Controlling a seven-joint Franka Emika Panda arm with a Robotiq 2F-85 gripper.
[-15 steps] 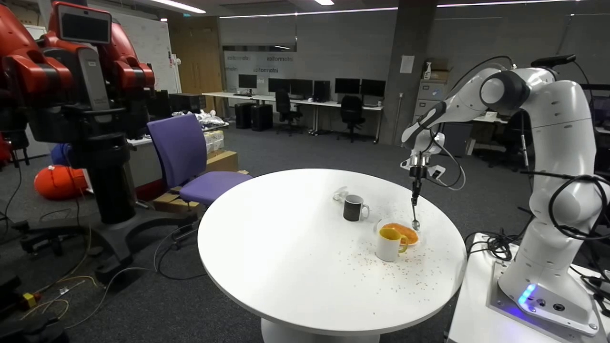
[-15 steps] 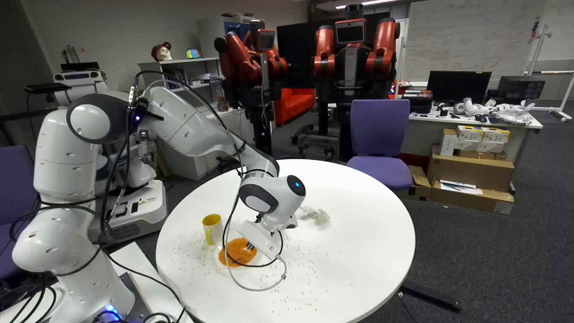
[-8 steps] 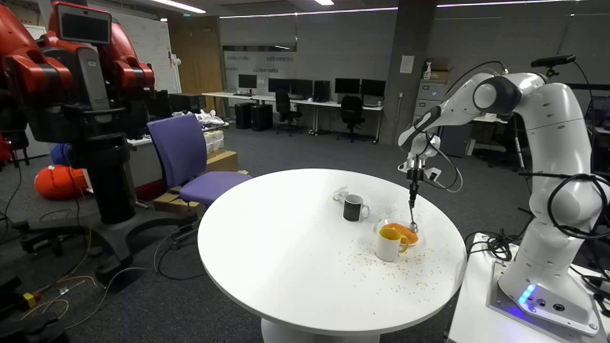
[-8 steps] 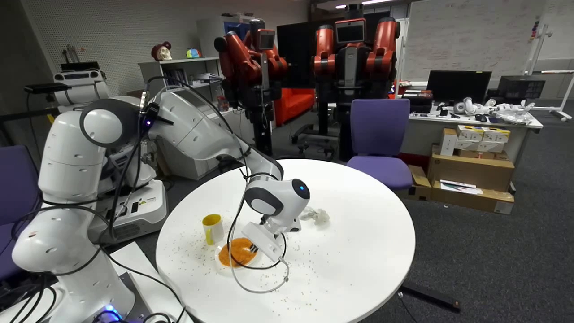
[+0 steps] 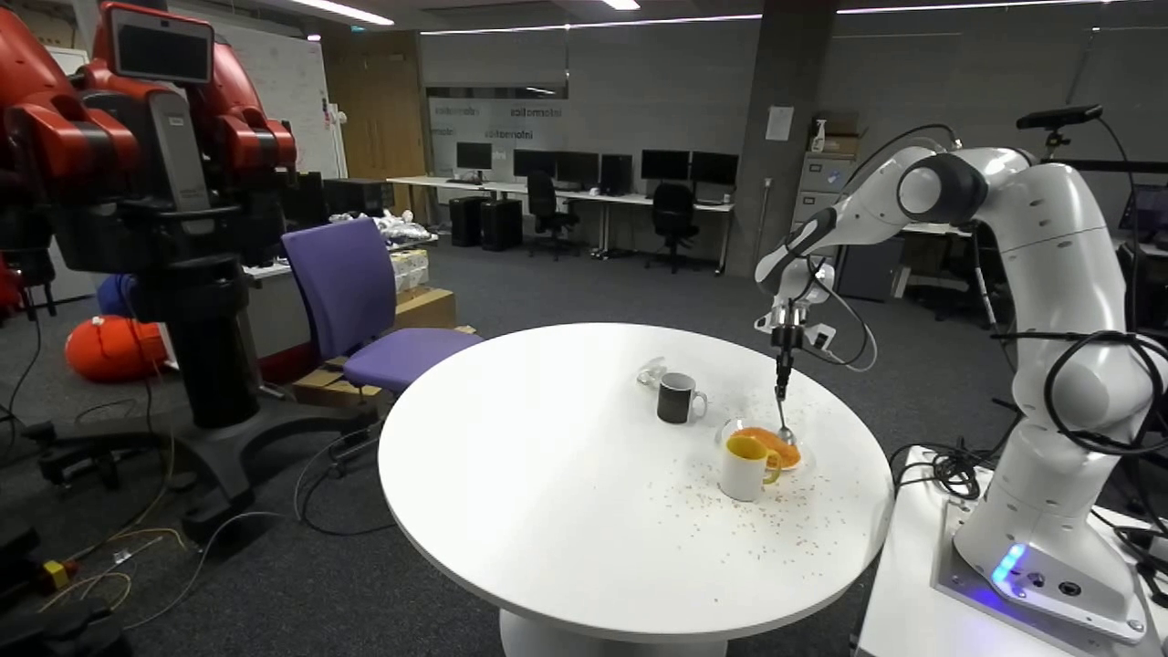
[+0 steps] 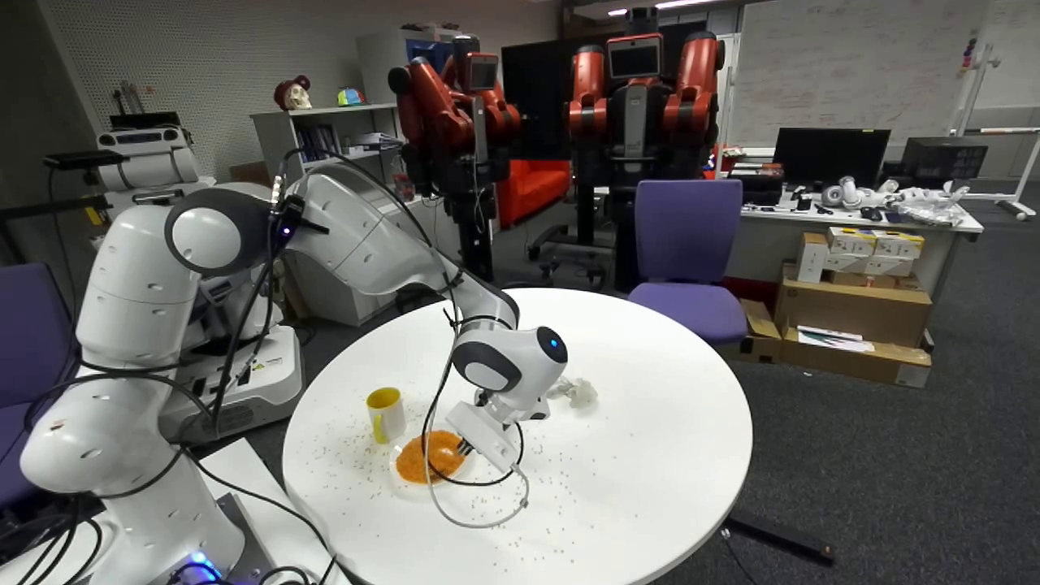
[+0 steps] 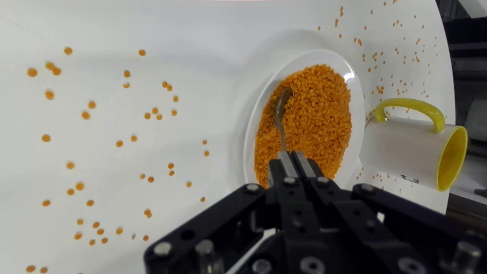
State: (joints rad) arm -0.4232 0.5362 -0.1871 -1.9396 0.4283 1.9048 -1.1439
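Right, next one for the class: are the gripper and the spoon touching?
Touching: in the wrist view, the gripper is closed and the spoon runs right into its fingertips, with no gap showing.

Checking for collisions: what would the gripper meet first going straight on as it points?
The spoon in the gripper would likely meet the orange grains first; whether they already touch is unclear.
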